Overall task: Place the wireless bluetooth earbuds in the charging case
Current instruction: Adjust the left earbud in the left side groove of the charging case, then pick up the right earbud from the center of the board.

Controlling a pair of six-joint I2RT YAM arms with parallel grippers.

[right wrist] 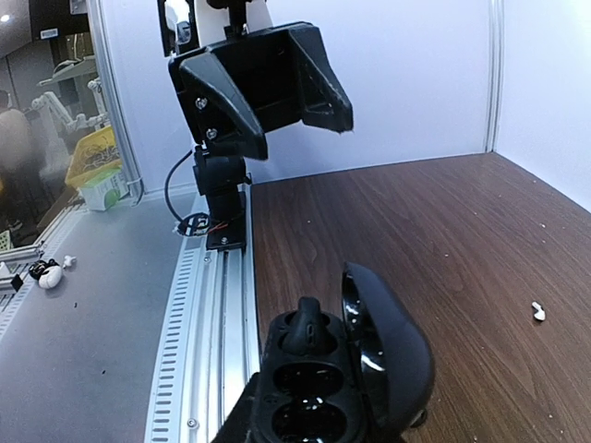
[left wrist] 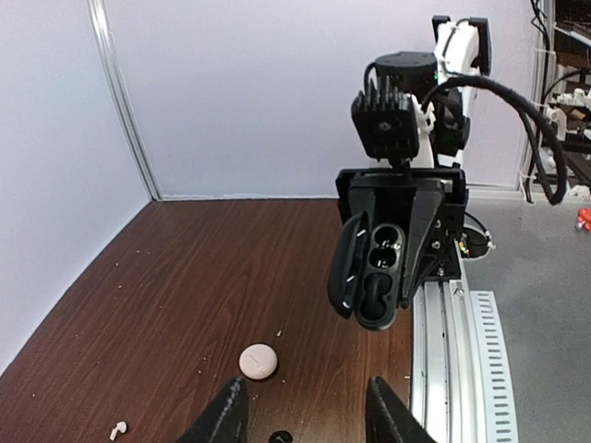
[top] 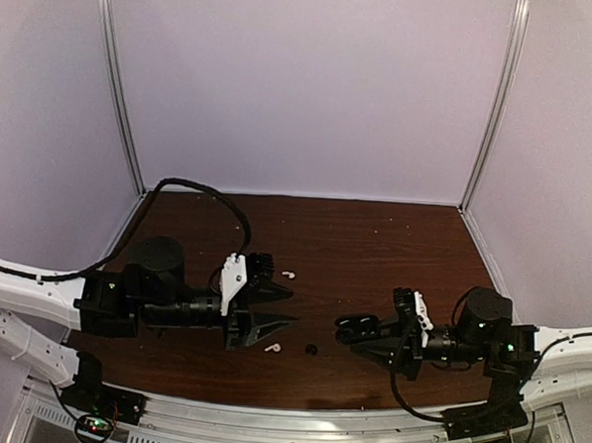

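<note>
The charging case [left wrist: 374, 277] is held clenched in the right gripper [top: 360, 331] and is carried clear of the table [top: 394, 237]. Its lid is swung open and its dark sockets are turned towards the left gripper [top: 292, 307], whose fingers are spread apart with nothing between them. A dark lump is seen at one socket in the right wrist view, but whether it is a seated earbud cannot be told. A black earbud [top: 312, 348] lies on the table near the case, on the side facing the left gripper. A white earbud [top: 272, 347] lies farther from the case on that same side, just beside the left gripper's nearer finger. A second white earbud [top: 289, 275] lies well apart from the case, towards the back wall. A pale round object [left wrist: 259, 361] is seen on the table short of the case in the left wrist view, and it cannot be identified. As the case is black, the black earbud is judged the likelier match. The earbuds are judged to be very light, hard and smooth, so they could easily be flicked aside or squeezed out of a pinch. The black one would best be taken across its widest part with the very fingertips and closed on gently. The white ones would best be taken by the stem.
</note>
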